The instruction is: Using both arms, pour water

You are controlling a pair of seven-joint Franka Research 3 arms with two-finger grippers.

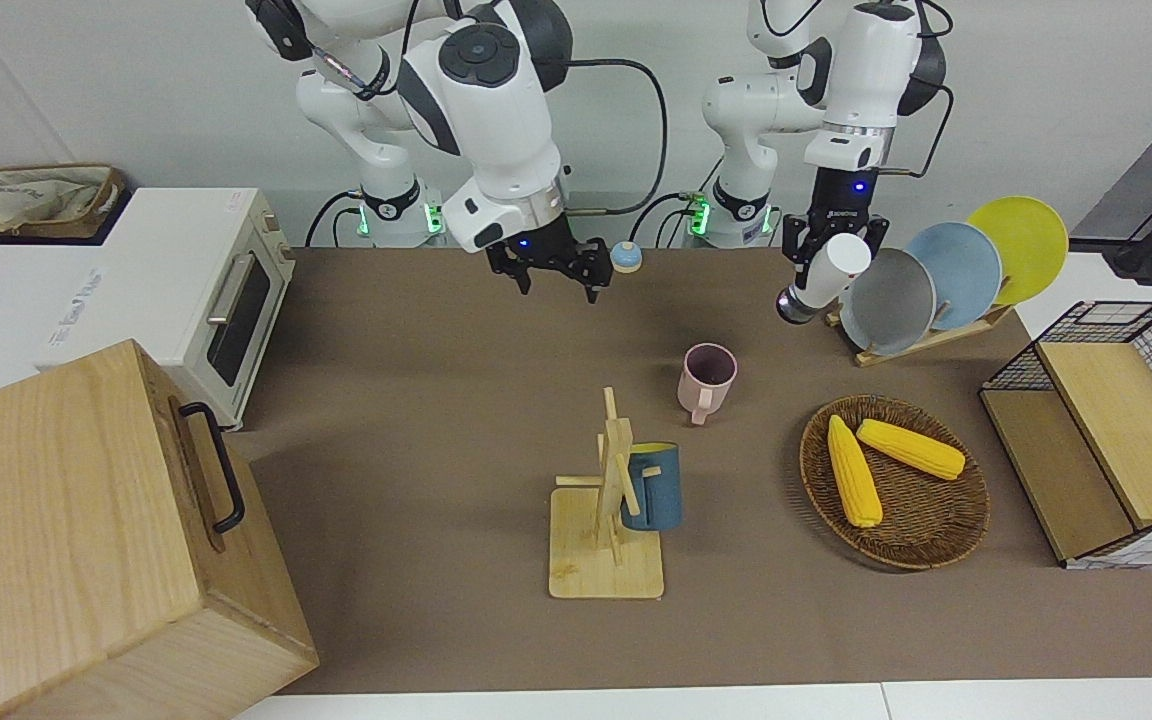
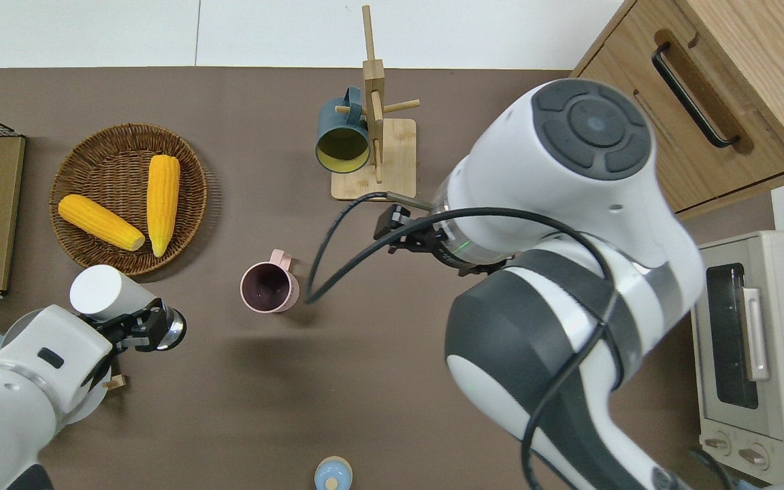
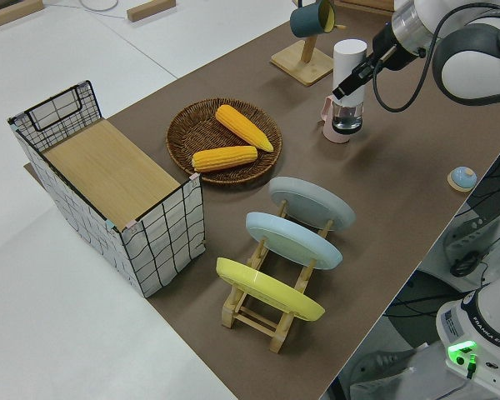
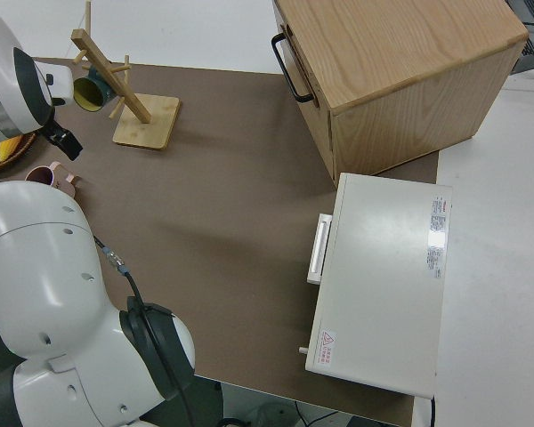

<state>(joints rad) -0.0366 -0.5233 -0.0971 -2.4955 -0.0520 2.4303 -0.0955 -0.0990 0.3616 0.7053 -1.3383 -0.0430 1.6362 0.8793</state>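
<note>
**Inspector A:** The left gripper (image 2: 135,327) is clamping the white cylindrical bottle with a clear, steel-ringed end (image 2: 116,301), holding it tilted in the air over bare brown bench (image 2: 378,381), between the pink ceramic mug with a side handle (image 2: 269,287) and the wooden rack of three plates (image 1: 936,280). The mug is standing upright and open on the bench, near the round woven basket holding two yellow corn cobs (image 2: 86,146).

**Inspector B:** And the right gripper (image 1: 554,266)?

**Inspector A:** Its fingers are standing apart, holding nothing, raised well above the bench toward the robots' edge, near a small blue-and-tan knob-shaped object (image 1: 626,257).

**Inspector B:** Handling?

**Inspector A:** I am judging the bottle rigid and smooth, so liable to slip; the grip around its lower body looks sound. The mug looks hard, light and breakable, and could tip if knocked. The right gripper would best be taking it by the handle or across the rim.

**Inspector B:** Other items?

**Inspector A:** A dark blue mug (image 1: 654,485) is hanging on a pale wooden peg stand (image 1: 608,540), well apart from the work
</note>
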